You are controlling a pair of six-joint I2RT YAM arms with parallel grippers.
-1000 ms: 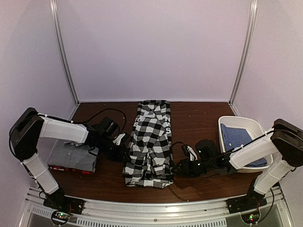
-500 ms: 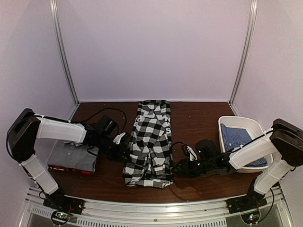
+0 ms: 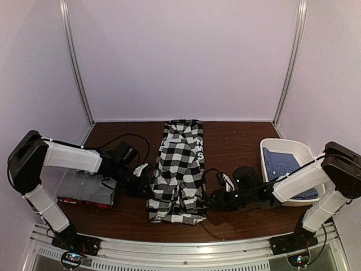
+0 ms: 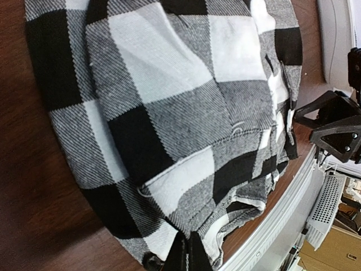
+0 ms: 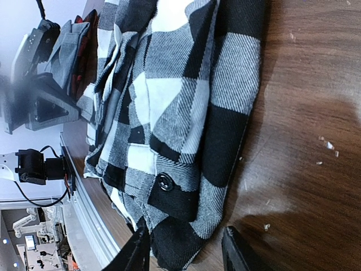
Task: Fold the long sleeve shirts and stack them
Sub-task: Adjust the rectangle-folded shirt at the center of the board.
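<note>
Left fingers (image 4: 179, 255) newly tight on check shirt (image 3: 177, 169); blue shirt (image 3: 280, 164) in tub (image 3: 283, 142)

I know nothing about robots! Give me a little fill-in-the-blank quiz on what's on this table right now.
1. The blue shirt lies inside the white ____.
2. Under the folded grey shirt lies another shirt, black and ____.
3. The left hand is ____ on the checked shirt at its edge.
4. The right hand has its fingers ____ around that shirt's near corner.
Missing words: tub; red; shut; open.
</note>
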